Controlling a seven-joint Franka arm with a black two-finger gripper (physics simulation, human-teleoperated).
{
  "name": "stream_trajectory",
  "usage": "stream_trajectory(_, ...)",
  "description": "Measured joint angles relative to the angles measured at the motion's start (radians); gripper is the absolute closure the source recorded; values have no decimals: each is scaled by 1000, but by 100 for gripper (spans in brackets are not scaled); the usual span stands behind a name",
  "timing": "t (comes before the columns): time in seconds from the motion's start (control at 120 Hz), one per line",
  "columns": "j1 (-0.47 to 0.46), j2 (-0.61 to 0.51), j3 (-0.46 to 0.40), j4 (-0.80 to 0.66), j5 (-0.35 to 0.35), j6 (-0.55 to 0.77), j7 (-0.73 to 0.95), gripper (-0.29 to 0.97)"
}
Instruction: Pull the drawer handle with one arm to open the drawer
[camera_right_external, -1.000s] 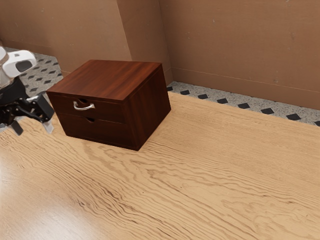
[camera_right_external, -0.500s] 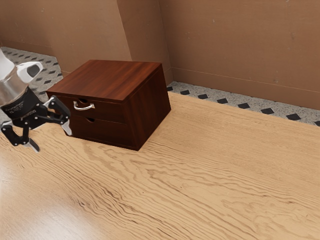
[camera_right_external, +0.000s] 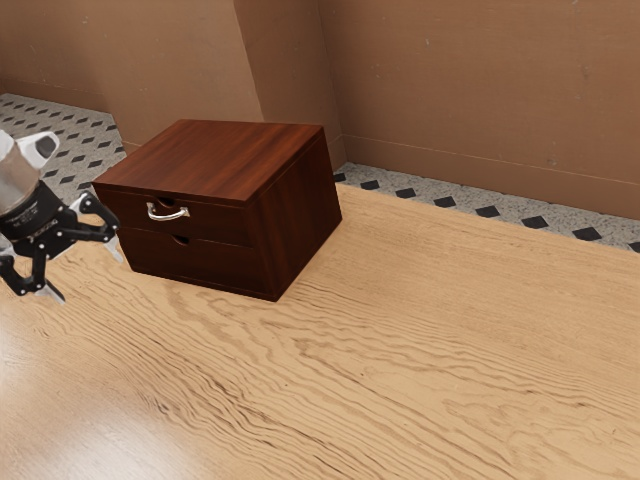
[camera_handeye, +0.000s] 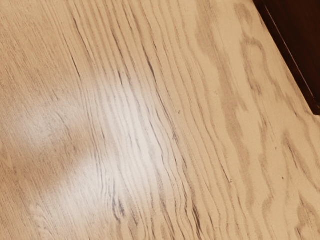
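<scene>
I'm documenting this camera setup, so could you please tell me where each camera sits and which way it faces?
Exterior view: beside the arm, raised, looking down across the table at the cabinet and its handle; the open gripper and wrist show at the exterior view's left.
Wrist view: on the hand, facing down at the tabletop beside the cabinet's base.
Shared: the table's wood grain and the cabinet.

Brown walls (camera_right_external: 480, 80) fill the back, plain and matte, with a boxed pillar (camera_right_external: 285, 60) jutting out between them. A baseboard (camera_right_external: 480, 170) runs along the foot. Below that, speckled grey floor (camera_right_external: 465, 196) dotted with black diamonds. Up front, a pale table (camera_right_external: 400, 350) with bold wavy grain, and a soft white sheen (camera_handeye: 120, 130) on its surface in the wrist view.
</scene>
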Motion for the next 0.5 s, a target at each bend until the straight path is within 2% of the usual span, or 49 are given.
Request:
stream_trajectory(0.075, 38, 1, -43, 7, -20, 13, 11, 0)
stream_trajectory(0.15, 173, -10, -159, 9, -51, 20, 27, 0)
stream_trajectory(0.217, 228, -14, -206, 9, -73, 26, 40, 0)
stream_trajectory(0.5, 222, -53, -214, 18, -102, -11, -85, 0)
